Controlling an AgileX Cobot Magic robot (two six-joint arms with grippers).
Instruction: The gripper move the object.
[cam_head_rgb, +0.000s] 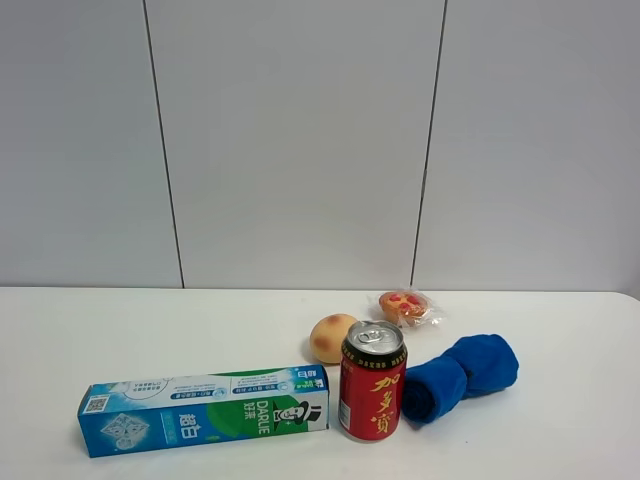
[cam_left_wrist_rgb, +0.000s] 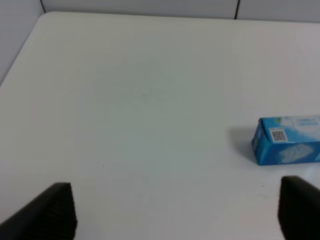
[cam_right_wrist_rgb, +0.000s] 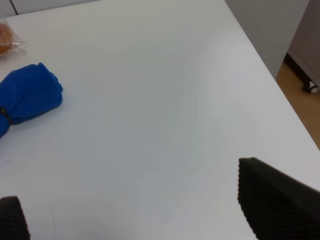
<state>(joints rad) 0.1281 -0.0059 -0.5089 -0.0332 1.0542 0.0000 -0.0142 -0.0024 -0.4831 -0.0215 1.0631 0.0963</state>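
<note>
Red drink can (cam_head_rgb: 372, 381) with its silver top stands squeezed between the green toothpaste box (cam_head_rgb: 204, 410) and blue rolled cloth (cam_head_rgb: 461, 375), so either open, empty hand, left hand (cam_left_wrist_rgb: 175, 212) or right hand (cam_right_wrist_rgb: 135, 205), could bump them or tip it.

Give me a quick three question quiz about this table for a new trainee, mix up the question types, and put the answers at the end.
1. True or false: the red can stands upright with its silver top showing.
2. Multiple choice: what lies just left of the can in the exterior high view? A) the toothpaste box B) a banana C) a mug
3. Fill in: the rolled cloth beside the can is ____ in colour.

Key:
1. True.
2. A. The wrapped pastry and the tan bun lie behind the can.
3. Blue.
</note>
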